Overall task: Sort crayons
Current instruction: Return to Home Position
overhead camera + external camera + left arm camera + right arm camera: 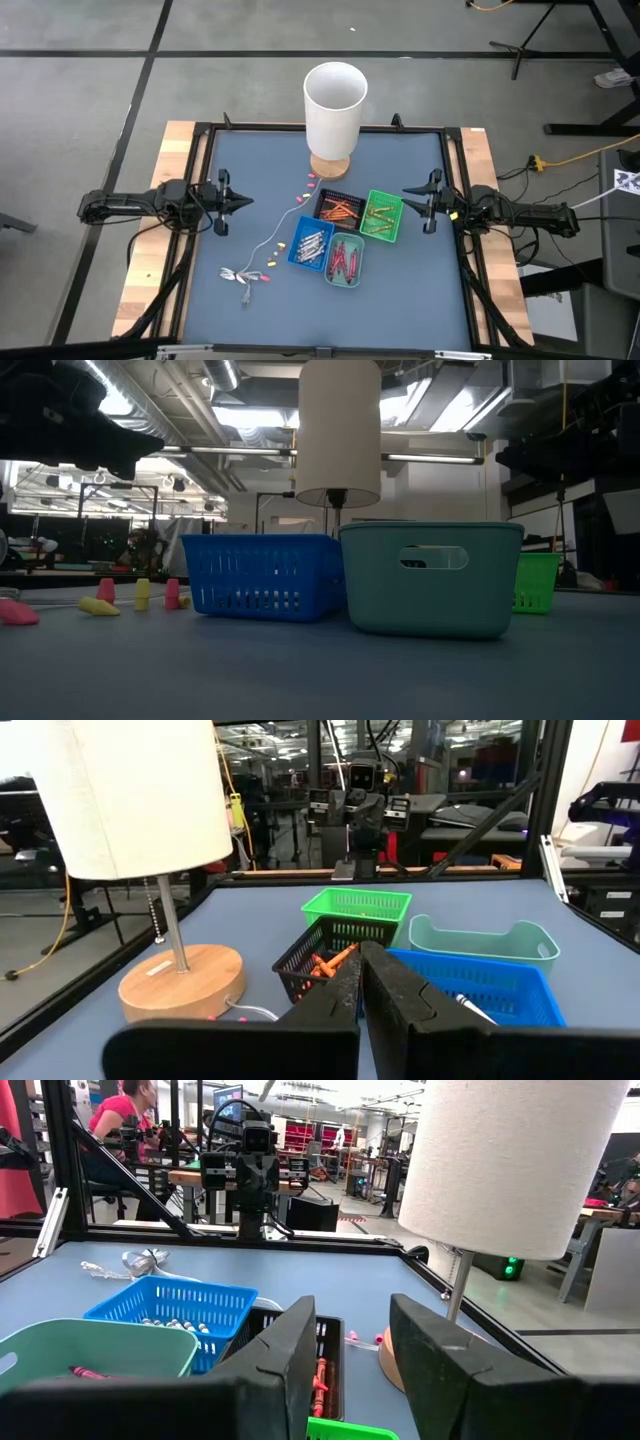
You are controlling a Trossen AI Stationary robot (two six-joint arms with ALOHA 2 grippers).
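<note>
Four small trays stand side by side at the table's middle, all holding crayons. The black tray [340,208] has orange ones [325,963], the green tray [382,216] orange and yellow ones. Pale grey ones lie in the blue tray [310,243], red ones in the teal tray [344,262]. My left gripper [243,200] hovers shut at the table's left side, level, pointing at the trays [360,960]. At the right side my right gripper [406,195] hovers level and open, nothing between its fingers [350,1320].
A lamp with a white shade [335,95] stands on a round wooden base [332,165] at the far middle. A thin white cord [265,240] runs to a bundled end [238,277] near left. Small pink and yellow pieces [100,604] lie scattered left of the trays.
</note>
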